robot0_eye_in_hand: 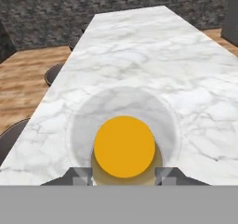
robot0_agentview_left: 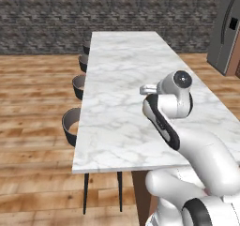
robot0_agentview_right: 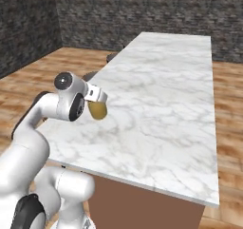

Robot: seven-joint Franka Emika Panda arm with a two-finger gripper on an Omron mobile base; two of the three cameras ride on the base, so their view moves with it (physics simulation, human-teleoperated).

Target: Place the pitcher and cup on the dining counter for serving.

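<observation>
End effector grips the cup over the dining counter — not set down — pitcher placement remains.

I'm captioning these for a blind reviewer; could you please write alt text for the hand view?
The gripper holds the clear cup, its drink seen from above as a round yellow-orange top between the two fingers, over the near end of the dining counter. The white marble top runs away toward a dark stone wall, with dark stools along its left edge.

Dining counter polished veined marble (cup clear, drink yellow-orange); wood floor.
</observation>
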